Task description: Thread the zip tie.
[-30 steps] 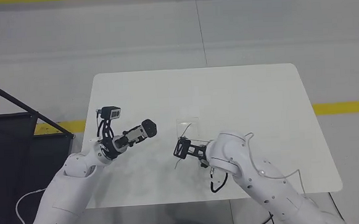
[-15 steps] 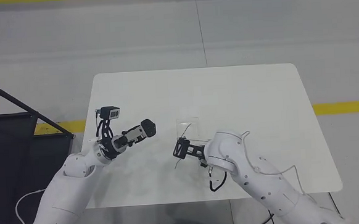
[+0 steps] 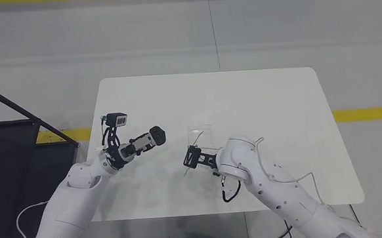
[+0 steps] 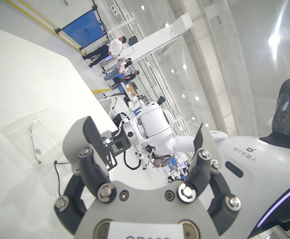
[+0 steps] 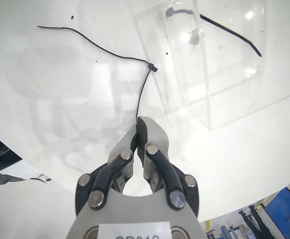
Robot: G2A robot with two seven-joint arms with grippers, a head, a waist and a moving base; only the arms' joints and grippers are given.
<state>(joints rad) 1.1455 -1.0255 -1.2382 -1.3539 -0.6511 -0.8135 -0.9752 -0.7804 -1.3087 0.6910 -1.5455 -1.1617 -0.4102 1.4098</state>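
Bright ceiling lamps (image 4: 274, 40) cast glare on the table (image 5: 68, 68).

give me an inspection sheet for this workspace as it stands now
surface: white rounded table, a few dark specks
job's things: thin black plastic zip tie, two strands meeting at its head; threading cannot be judged
clutter: clear plastic tray with a second black zip tie at it
grippers: right gripper shut on the zip tie; left gripper open, empty, held above the table
cables: black looped cable at the right arm
surroundings: grey floor with yellow line
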